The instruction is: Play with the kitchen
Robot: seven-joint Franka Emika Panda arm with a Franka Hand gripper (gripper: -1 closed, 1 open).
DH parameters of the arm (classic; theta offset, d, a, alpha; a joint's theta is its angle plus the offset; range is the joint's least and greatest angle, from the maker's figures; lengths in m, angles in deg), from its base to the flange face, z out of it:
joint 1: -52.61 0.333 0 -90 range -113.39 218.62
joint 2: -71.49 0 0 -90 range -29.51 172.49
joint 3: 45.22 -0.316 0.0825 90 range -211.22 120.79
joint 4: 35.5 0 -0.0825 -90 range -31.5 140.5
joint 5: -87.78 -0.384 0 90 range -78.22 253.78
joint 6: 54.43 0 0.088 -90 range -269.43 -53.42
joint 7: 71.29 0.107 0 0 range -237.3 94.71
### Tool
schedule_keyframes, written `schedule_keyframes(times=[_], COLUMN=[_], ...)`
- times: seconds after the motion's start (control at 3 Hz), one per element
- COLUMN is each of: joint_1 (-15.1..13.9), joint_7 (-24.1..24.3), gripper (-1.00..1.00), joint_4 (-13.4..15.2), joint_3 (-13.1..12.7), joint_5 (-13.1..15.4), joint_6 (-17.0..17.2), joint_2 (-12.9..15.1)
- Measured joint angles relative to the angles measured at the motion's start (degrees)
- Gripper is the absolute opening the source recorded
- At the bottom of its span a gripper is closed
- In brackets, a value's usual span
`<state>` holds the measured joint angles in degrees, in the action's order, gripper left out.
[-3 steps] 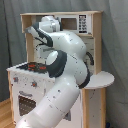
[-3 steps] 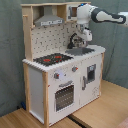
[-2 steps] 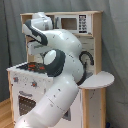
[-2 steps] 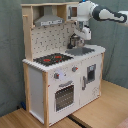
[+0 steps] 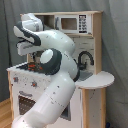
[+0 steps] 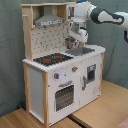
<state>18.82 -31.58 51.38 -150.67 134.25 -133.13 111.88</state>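
Observation:
The kitchen (image 6: 60, 80) is white and light wood, with a black stovetop with red burners (image 6: 52, 59), a sink (image 6: 82, 51), an oven door (image 6: 64, 96), a pegboard back (image 6: 47, 40) and a grey hood (image 6: 49, 21). In the second exterior view my arm reaches in from the upper right. My gripper (image 6: 73, 42) points down over the counter between stovetop and sink, in front of the pegboard. In the first exterior view the arm covers most of the kitchen (image 5: 92, 45), and the gripper (image 5: 23, 50) hangs above the stovetop (image 5: 35, 65). The black faucet (image 5: 86, 58) shows past the arm.
A toy microwave (image 5: 70, 23) sits in the upper shelf. A rounded white side shelf (image 5: 97, 80) juts out from the kitchen at counter height. The kitchen stands on a wooden surface (image 6: 102, 112), with a grey curtain (image 6: 10, 55) behind it.
The gripper has shifted a little to the left in both exterior views, from over the sink side toward the stovetop. The kitchen has not changed.

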Motion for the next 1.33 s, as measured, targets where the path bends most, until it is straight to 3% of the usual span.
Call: schedule_keyframes(times=[1.33], joint_1=[21.4], joint_7=[-1.4], gripper=[-1.00], joint_4=[-11.9], joint_3=[13.5], joint_5=[3.6], joint_6=[-4.3], joint_2=[0.4])
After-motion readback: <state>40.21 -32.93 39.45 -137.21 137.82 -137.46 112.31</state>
